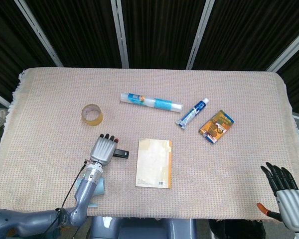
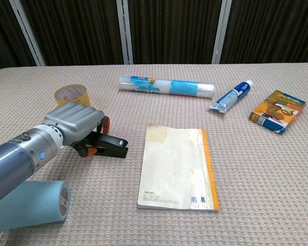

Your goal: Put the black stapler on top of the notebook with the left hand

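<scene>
The black stapler (image 1: 122, 154) (image 2: 113, 146) lies on the table cloth just left of the cream notebook (image 1: 154, 163) (image 2: 177, 166), which has an orange spine edge. My left hand (image 1: 103, 149) (image 2: 77, 123) covers the stapler's left part, with fingers curled over it and thumb at its near side, gripping it. Only the stapler's right end shows past the fingers. My right hand (image 1: 283, 191) hangs off the table's near right corner, fingers spread, holding nothing.
A roll of yellow tape (image 1: 92, 114) (image 2: 72, 95) sits behind the left hand. Farther back lie a long blue-and-white tube (image 1: 150, 101) (image 2: 167, 86), a toothpaste tube (image 1: 193, 112) (image 2: 231, 96) and an orange box (image 1: 217, 126) (image 2: 277, 111).
</scene>
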Controlling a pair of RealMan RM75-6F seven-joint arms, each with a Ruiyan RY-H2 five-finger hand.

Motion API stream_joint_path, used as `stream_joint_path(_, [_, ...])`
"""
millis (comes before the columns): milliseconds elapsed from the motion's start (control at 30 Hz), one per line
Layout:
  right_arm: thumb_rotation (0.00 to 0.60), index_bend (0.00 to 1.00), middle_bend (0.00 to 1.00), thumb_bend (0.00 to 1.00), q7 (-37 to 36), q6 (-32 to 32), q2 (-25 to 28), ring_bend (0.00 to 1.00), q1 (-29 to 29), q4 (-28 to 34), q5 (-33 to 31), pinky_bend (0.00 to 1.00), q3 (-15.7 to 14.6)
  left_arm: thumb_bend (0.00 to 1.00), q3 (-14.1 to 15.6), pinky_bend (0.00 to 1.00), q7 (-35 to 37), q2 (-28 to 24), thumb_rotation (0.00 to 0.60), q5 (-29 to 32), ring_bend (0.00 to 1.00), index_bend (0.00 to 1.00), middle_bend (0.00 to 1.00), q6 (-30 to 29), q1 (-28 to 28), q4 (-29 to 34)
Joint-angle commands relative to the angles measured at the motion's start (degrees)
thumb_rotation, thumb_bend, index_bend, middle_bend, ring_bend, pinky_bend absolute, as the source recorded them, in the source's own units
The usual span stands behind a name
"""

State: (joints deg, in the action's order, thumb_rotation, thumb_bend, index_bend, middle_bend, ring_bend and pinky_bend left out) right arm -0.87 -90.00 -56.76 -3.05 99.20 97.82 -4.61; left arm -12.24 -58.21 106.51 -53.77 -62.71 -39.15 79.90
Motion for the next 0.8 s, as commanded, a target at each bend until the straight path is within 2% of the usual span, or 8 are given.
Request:
stream_joint_path(33, [0.6,0.0,0.0,0.1,0.02,0.19,0.0,0.02,0.1,0.15,-0.39,0.0,0.23,0.26,0.03,0.35,0.57,0.51,0.6,0.58,0.26,0.43,0.33,0.77,-0.74,-0.66])
stream_joint_path(200, [0.6,0.0,0.0,0.1,0.26,0.59,-0.07,0.02,0.26,0.26,-0.65,0.0,0.33,0.31,0.26,0.49,1.33,0.73,0.6,1.41,0.43,0.65,0.5,1.51,-1.51,-0.45])
stream_joint_path(333, [0.6,0.0,0.0,0.1,0.34,0.64,-0.03,0.02,0.25,0.31,-0.57,0.0,0.26,0.34,0.75,0.55,2.29,0.47,0.6,1.5,0.51,0.75,0.59,1.41,-1.75,0.26])
stream_joint_path(600, [0.6,0.0,0.0,0.1,0.62,0.86,-0.11,0.02,0.28,0.4,-0.56,0.0,0.19,0.34,2.09,0.58,7.81,-1.71,0.6,-4.52,0.55,0.79,0.62,-2.1,-0.74,4.67])
stream_joint_path(800, [0.6,0.0,0.0,0.1,1.37,2.14,-0.37,0.02,0.66,0.65,-1.56,0.0,0.33,0.34,3.02,0.58,6.99,-4.49,0.6,-7.78,0.55,0.78,0.62,-5.53,-0.17,10.78])
